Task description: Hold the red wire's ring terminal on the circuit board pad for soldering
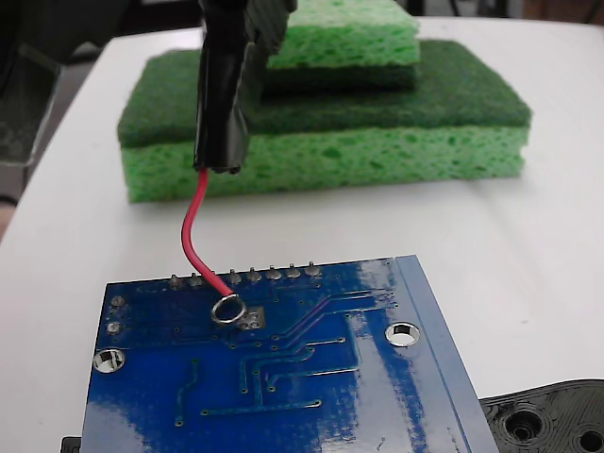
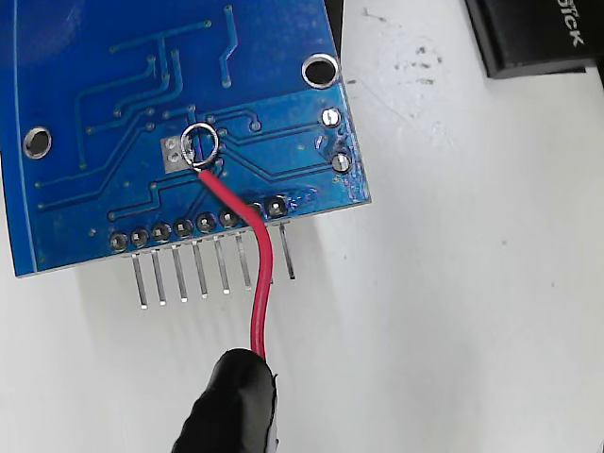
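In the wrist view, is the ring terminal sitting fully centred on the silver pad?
No: the ring terminal overlaps only the right edge of the pad, with most of the loop over bare blue circuit board.

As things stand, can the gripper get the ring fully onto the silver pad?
Probably yes: the ring already overlaps the pad's edge, and the board around it looks bare, with nothing blocking a small shift.

Two green sponges (image 1: 326, 123) sit stacked at twelve o'clock in the fixed view on the white table (image 1: 528, 245), the smaller one on top. A black plastic part (image 1: 552, 420) with round holes lies at five o'clock. In the wrist view a black object (image 2: 538, 33) with white lettering lies at one o'clock.
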You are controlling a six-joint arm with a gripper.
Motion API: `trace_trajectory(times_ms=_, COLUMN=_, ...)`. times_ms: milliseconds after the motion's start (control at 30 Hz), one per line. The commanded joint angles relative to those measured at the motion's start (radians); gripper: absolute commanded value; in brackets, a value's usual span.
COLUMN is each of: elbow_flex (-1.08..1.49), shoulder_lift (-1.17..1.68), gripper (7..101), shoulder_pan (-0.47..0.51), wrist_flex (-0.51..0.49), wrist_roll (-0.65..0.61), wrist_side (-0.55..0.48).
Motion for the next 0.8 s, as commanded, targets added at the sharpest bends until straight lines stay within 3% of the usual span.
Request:
trace_trajectory(times_ms=33, elbow_flex=-0.009, shoulder_lift=0.003, gripper=100.3, shoulder_pan=0.0, wrist_flex=-0.002, wrist_roll=0.002, wrist_side=0.014)
trace_trajectory(times_ms=800, elbow_flex=-0.051, shoulder_lift=-0.025, gripper=100.3, shoulder_pan=-0.037, wrist_flex=0.041, wrist_roll=0.014, wrist_side=0.064)
